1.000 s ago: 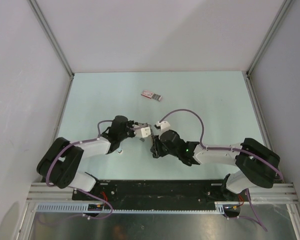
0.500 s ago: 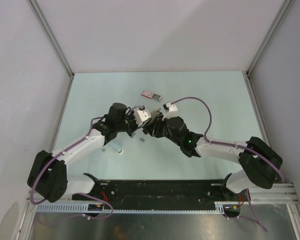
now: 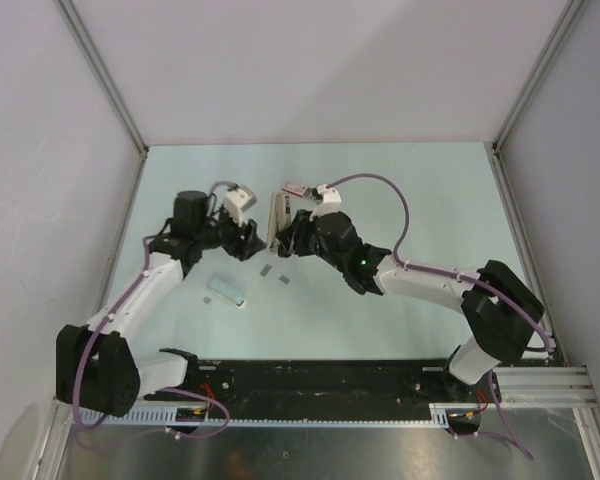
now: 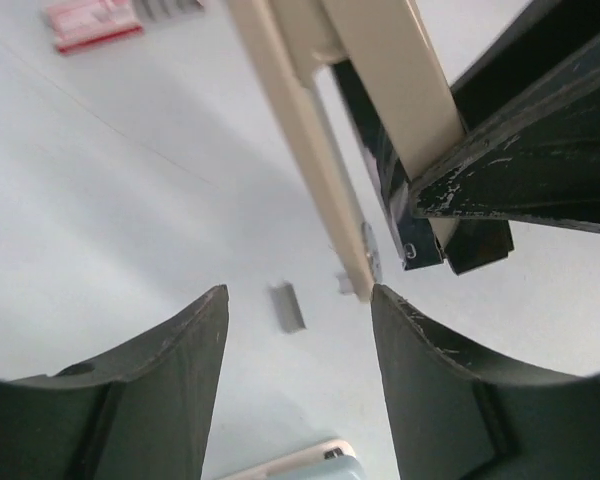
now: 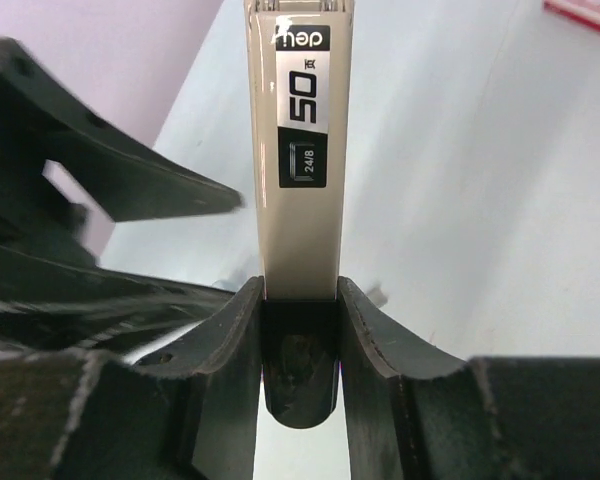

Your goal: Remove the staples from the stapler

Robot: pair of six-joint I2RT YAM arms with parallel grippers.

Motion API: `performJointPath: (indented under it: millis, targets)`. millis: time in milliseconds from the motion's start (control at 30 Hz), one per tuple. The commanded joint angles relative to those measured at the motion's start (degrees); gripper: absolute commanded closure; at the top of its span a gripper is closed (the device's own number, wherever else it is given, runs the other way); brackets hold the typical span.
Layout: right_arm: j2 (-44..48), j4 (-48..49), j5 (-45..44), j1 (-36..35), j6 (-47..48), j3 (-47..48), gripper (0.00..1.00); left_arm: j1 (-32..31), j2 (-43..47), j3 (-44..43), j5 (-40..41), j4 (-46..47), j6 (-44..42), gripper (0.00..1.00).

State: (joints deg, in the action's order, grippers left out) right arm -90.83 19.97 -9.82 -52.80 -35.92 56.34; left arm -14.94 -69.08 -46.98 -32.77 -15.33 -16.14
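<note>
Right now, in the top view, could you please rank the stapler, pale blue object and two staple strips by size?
1. stapler
2. pale blue object
3. left staple strip and right staple strip, which look alike

Soft, even light falls from above in the overhead view. The pale table (image 3: 400,190) is bright without glare, and the shadows on it are faint. In the left wrist view the fingers (image 4: 130,400) at 7 and 5 o'clock are dark, and the red box (image 4: 90,22) at 11 o'clock is blurred. The right wrist view keeps the stapler (image 5: 302,150) label sharp and its background soft.
</note>
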Motion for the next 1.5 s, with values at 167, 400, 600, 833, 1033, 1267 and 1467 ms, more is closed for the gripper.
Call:
performJointPath:
  millis: [167, 400, 600, 833, 1033, 1267, 1467]
  targets:
    - [-7.4, -12.2, -5.4, 2.6, 12.1, 16.0, 1.00, 15.4, 1.0, -5.6, -14.6, 1.2, 9.6, 0.35]
    - [-15.1, -21.6, -6.9, 3.0, 17.6, 25.3, 1.00, 18.3, 1.2, -4.7, -17.8, -0.4, 12.7, 0.19]
    - [-26.9, -33.5, -7.7, 2.0, 23.1, 41.0, 1.00, 18.3, 1.5, -3.6, -15.8, -1.1, 12.2, 0.21]
    - [-35.1, -39.1, -8.1, 0.7, 27.5, 51.1, 1.00, 18.8, 2.0, -2.6, -14.8, -1.7, 12.0, 0.22]
    - [-38.3, -40.6, -6.0, 0.7, 30.4, 53.7, 1.00, 19.9, 1.2, -2.5, -14.6, -1.9, 12.3, 0.22]
    - [-39.8, -41.9, -1.0, 1.5, 29.4, 57.2, 0.70, 20.2, -0.7, -3.4, -13.2, -2.8, 11.3, 0.19]
    - [-36.7, -40.8, 3.8, 3.7, 26.2, 57.1, 0.40, 20.3, -1.2, -3.7, -12.2, -2.9, 10.6, 0.19]
